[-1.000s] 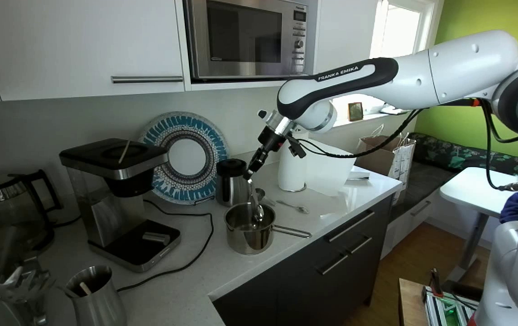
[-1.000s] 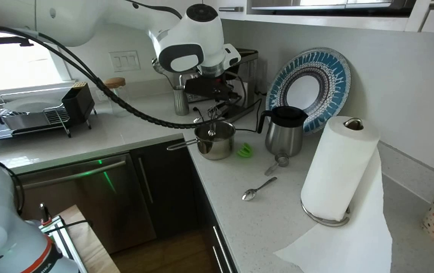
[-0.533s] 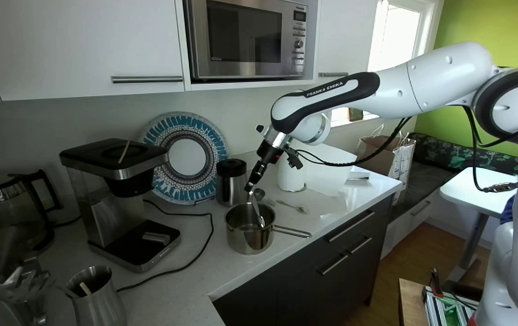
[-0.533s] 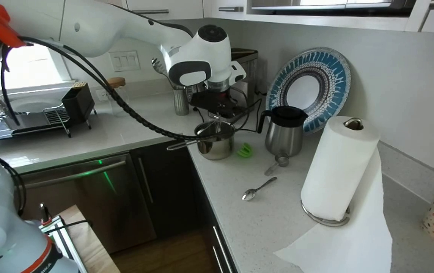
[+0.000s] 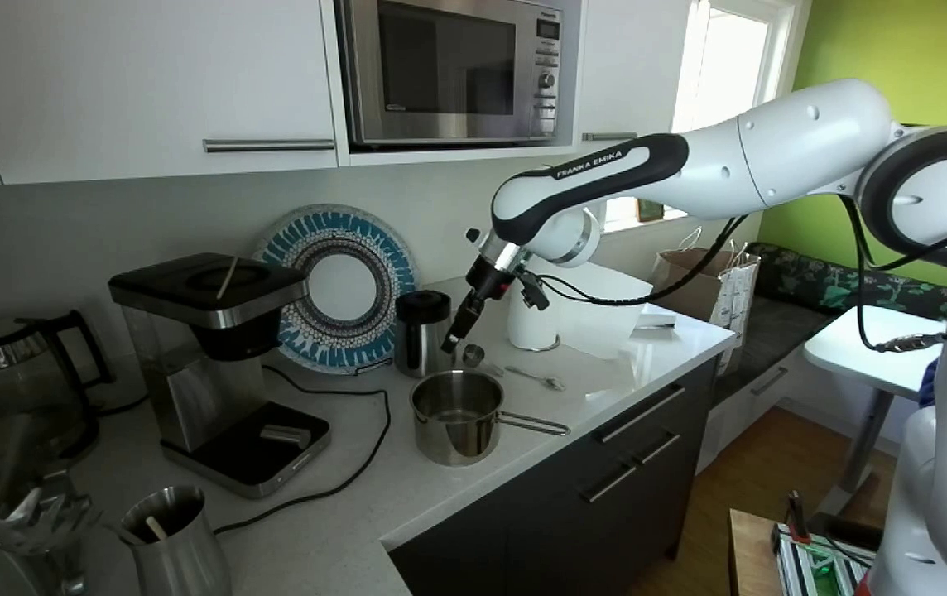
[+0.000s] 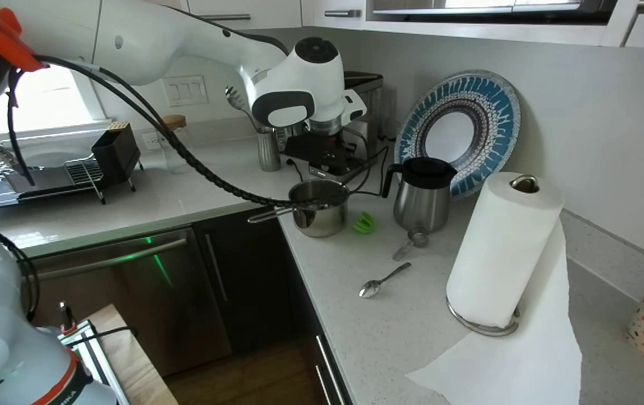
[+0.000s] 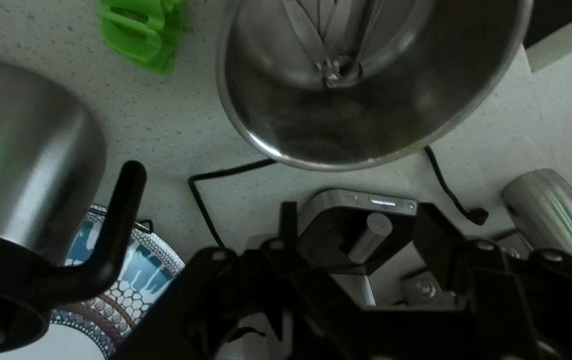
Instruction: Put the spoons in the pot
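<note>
Claw parted wide, nothing in it, hanging near the pot. Pot holds what look like spoons, dim. One spoon left on the tabletop: well apart from the claw, past the scoop, towards the towel roll. Lies slantwise, bowl towards the front edge, handle wallward; next grasp likely wants jaws across that handle.

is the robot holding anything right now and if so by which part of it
Nothing: in the wrist view, the gripper stands open, the coffee machine showing through its gap.
</note>
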`<act>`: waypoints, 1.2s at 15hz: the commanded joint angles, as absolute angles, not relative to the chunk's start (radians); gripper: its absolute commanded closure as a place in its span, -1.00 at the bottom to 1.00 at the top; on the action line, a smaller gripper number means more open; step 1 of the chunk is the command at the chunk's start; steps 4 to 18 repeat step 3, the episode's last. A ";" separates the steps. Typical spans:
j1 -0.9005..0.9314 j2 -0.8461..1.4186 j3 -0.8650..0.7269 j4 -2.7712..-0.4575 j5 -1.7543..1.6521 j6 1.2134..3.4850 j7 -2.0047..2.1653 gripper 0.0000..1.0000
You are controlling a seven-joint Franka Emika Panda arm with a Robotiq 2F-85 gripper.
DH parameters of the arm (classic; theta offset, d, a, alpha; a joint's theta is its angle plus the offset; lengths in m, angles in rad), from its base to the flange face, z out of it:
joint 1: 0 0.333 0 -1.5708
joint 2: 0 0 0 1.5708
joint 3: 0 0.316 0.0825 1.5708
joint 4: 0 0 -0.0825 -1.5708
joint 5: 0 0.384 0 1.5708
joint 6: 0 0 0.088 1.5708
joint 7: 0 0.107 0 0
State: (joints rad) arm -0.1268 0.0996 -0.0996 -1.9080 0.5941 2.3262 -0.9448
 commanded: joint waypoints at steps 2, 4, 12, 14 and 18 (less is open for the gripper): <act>-0.129 0.073 -0.085 -1.890 0.665 2.269 -0.969 -0.52; -0.126 0.057 -0.084 -1.884 0.690 2.241 -0.979 -0.67; -0.126 0.057 -0.084 -1.884 0.690 2.241 -0.979 -0.67; -0.126 0.057 -0.084 -1.884 0.690 2.241 -0.979 -0.67; -0.126 0.057 -0.084 -1.884 0.690 2.241 -0.979 -0.67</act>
